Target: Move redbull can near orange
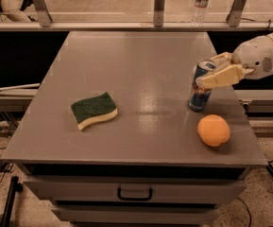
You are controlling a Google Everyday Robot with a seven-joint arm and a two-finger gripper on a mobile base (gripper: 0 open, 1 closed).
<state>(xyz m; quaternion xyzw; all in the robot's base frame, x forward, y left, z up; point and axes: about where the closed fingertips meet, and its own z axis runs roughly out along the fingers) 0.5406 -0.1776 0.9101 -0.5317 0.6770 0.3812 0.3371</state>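
The redbull can [199, 97], blue and silver, stands at the right side of the grey table [140, 60], leaning slightly. My gripper [210, 70] reaches in from the right edge, and its cream fingers [219, 77] close around the can's upper part. The orange [213, 130] lies on the table just in front of and slightly right of the can, with a small gap between them.
A green and yellow sponge [93, 109] lies left of centre on the table. A clear water bottle [200, 3] stands behind the rail [136, 25] at the back. The table's right edge is close to the can and the orange. A drawer [135, 191] sits below the front edge.
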